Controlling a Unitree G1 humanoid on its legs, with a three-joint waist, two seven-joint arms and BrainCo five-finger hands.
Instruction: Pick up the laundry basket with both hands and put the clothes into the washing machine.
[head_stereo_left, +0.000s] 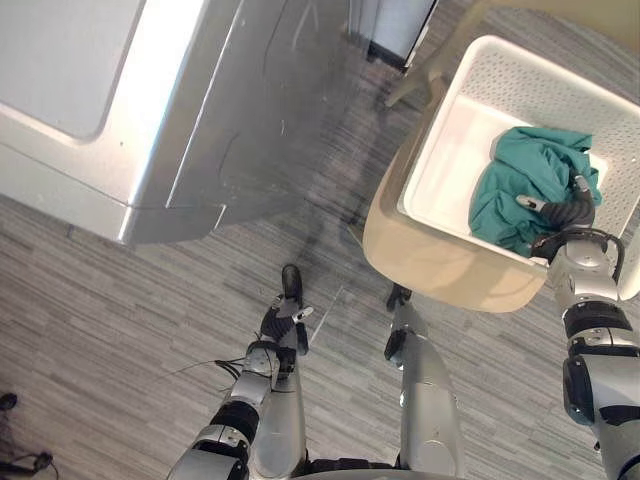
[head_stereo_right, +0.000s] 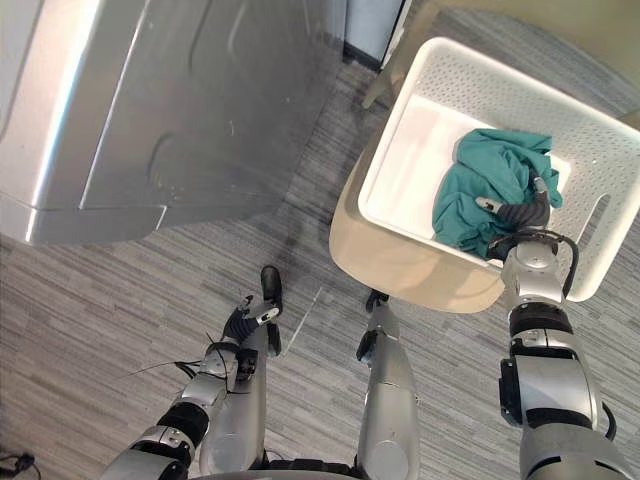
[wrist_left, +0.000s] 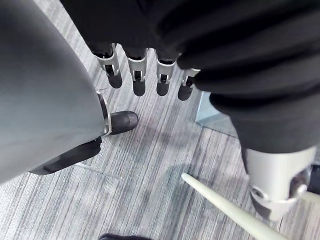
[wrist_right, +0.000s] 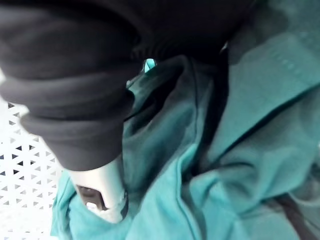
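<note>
Little of the task looks done: the laundry basket (head_stereo_left: 530, 80) has not been lifted and rests on a beige seat (head_stereo_left: 430, 260), and the teal clothes (head_stereo_left: 515, 185) lie inside it, none of them in the washing machine (head_stereo_left: 150, 110), which stands well apart from the basket on the robot's left, showing only grey and white outer panels. Of the 2 hands the lift calls for, neither is on the basket's rim. The right hand (head_stereo_left: 565, 212) reaches over the basket's near wall and lies on top of the clothes, its thumb against the fabric in the right wrist view; whether it has taken hold of the cloth I cannot tell. The left hand (head_stereo_left: 281, 325) hangs low over the striped grey floor (head_stereo_left: 130, 300), well apart from the basket, its fingers (wrist_left: 137, 67) loose and nearly straight, holding nothing. By my reading, all the main steps are left: both hands to the basket's sides, the lift, the carry to the machine, and the loading. The clothes look like 1 soft crumpled bundle with deep folds and a stitched hem, heaped in the basket's corner nearest the right arm, the rest of its white bottom bare. The basket is white and rectangular, with walls pierced by small holes.
</note>
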